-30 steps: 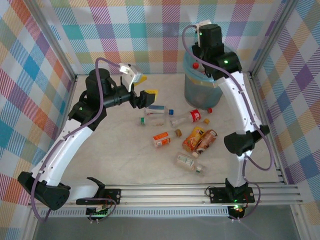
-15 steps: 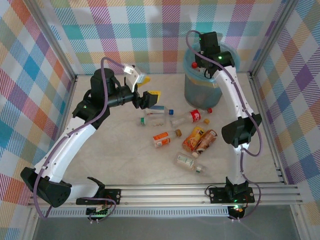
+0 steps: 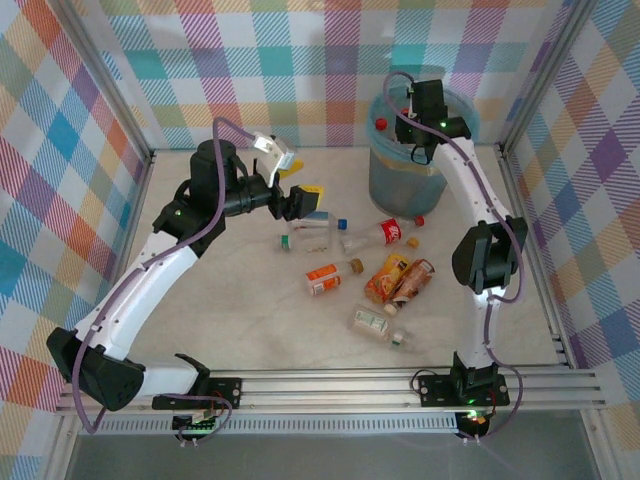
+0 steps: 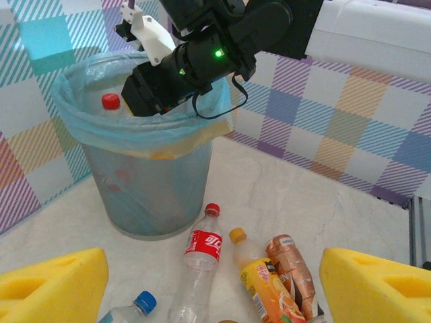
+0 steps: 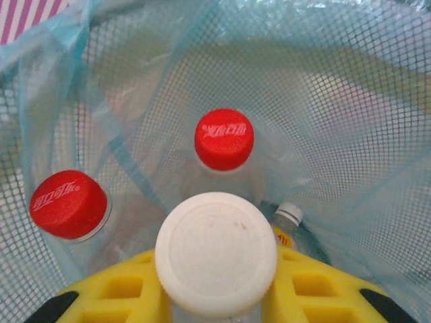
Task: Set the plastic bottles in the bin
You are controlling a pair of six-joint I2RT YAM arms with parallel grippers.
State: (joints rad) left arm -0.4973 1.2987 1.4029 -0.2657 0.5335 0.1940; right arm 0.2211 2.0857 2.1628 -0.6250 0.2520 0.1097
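Checked walls (image 3: 300,60) are seen round a pale table (image 3: 250,325). A white-capped bottle (image 5: 215,252) is clamped between the right fingers (image 5: 108,296), with the bin (image 3: 392,185) directly beneath. Other bottles (image 4: 202,252) are strewn below the spread, empty left fingers (image 4: 57,282).

Some bottles (image 5: 223,138) in bin (image 3: 395,188), some before.
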